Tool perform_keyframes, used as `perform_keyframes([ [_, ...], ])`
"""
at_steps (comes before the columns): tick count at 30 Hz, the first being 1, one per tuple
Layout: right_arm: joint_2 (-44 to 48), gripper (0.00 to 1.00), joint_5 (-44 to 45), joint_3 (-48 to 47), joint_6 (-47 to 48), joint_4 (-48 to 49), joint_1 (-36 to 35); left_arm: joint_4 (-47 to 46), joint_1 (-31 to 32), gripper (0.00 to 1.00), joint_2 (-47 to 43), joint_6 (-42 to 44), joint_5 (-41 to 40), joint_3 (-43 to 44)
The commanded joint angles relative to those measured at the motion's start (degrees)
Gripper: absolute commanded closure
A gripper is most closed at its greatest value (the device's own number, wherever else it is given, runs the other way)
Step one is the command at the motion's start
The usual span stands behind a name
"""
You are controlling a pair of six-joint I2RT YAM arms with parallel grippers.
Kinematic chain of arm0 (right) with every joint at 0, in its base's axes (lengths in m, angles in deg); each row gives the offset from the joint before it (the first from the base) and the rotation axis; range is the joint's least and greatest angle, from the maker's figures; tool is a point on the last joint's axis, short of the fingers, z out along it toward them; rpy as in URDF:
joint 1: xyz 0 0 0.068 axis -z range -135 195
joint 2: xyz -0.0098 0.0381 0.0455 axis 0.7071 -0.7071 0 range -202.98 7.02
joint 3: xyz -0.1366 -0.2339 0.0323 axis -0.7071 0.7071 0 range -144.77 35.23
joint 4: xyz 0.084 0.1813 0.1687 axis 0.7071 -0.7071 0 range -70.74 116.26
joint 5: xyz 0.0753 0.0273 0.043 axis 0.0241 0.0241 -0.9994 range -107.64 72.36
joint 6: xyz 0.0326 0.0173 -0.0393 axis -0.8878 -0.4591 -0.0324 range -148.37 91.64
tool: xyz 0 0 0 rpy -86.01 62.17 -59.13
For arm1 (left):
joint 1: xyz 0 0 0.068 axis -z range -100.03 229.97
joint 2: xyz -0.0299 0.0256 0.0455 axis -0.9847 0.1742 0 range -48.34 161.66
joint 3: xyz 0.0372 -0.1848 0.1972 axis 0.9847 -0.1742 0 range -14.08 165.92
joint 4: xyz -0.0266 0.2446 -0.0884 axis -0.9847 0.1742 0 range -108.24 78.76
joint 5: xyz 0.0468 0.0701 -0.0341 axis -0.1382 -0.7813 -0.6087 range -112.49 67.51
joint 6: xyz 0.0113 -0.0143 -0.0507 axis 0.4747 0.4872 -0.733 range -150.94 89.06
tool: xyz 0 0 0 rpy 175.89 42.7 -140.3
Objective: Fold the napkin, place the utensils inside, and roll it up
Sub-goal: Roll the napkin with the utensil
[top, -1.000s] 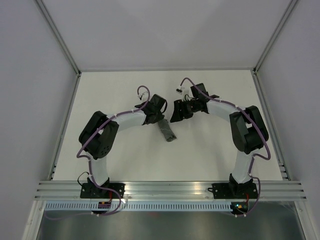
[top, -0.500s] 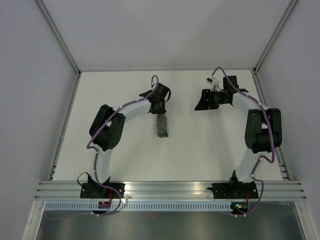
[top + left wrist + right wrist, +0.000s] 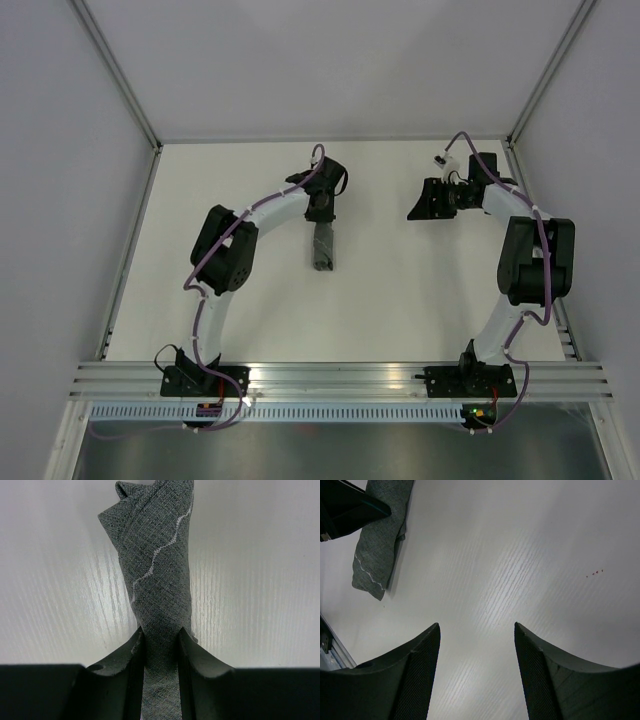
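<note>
One napkin [image 3: 323, 248] lay on the white tabletop [image 3: 400, 300], rolled into a single narrow dark grey bundle left of the middle. Its length ran from the far side towards the near edge. Two arms reached over the tabletop, one hand on each.

The left hand [image 3: 321, 218] was at the far end of the roll and closed on it. From the left wrist, its two fingers [image 3: 131, 655] pinched the napkin [image 3: 160, 555] between them, cloth touching both inner faces. From there the bundle stretched away from the camera, flat on the surface. One thin pale stitched line wound in a wavy path along the roll. The free end finished in a loose folded tip with a small open fold at the top.

The right hand [image 3: 416, 206] was well apart from the napkin, out over the far right part of the tabletop, with nothing between its fingers. From the right wrist, that hand [image 3: 477, 630] was spread wide, and bare white surface showed in the gap between its two fingers [image 3: 422, 660]. In the same view the napkin [image 3: 380, 545] sat near the upper left corner, its stitched line visible at the lower end. A dark part of the left hand [image 3: 350, 510] lay over the upper end. A few tiny red specks [image 3: 594, 572] marked the surface on the right.
</note>
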Motion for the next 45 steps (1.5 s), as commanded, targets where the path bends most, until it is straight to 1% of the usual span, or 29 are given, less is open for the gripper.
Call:
perform_keyframes([
  [1, 2.4, 0.33, -1.8, -1.0, 2.2, -0.8, 0.4, 2.3, 0.6, 0.77, 0.7, -2.8, -0.7, 3.2],
  [2, 2.6, 0.33, -1.9, -1.0, 2.6, -1.1, 0.4, 2.5, 0.7, 0.73, 0.9, -3.5, -1.5, 3.3],
  [4, 2.5, 0.34, -1.8, -1.0, 2.9, -1.4, 0.4, 2.9, 1.5, 0.71, 1.2, -4.9, -2.5, 3.5],
  [5, 2.5, 0.33, -1.8, -1.0, 3.2, -1.7, 0.4, 3.2, 1.6, 0.68, 1.3, -5.5, -3.6, 3.5],
  [10, 2.5, 0.33, -1.9, -1.4, 3.6, -2.5, 0.3, 4.3, 2.8, 0.66, 2.1, -6.9, -5.3, 4.8],
  [13, 2.3, 0.33, -1.6, -1.6, 3.9, -2.8, 0.3, 5.3, 3.2, 0.62, 2.7, -7.0, -6.6, 5.5],
  [16, 2.6, 0.33, -1.9, -1.6, 4.0, -3.0, 0.4, 5.9, 3.3, 0.61, 3.0, -7.0, -6.7, 6.0],
  [29, 3.4, 0.34, -2.0, -1.2, 4.0, -3.3, 0.3, 9.1, 4.2, 0.43, 6.5, -4.9, -7.8, 9.4],
  [34, 2.9, 0.34, -2.1, -1.2, 3.9, -3.2, 0.3, 10.5, 4.2, 0.41, 8.4, -3.7, -7.9, 10.6],
  [45, 2.9, 0.34, -3.4, -1.0, 4.2, -3.4, 0.2, 12.9, 4.3, 0.42, 9.3, -3.4, -10.0, 12.8],
])
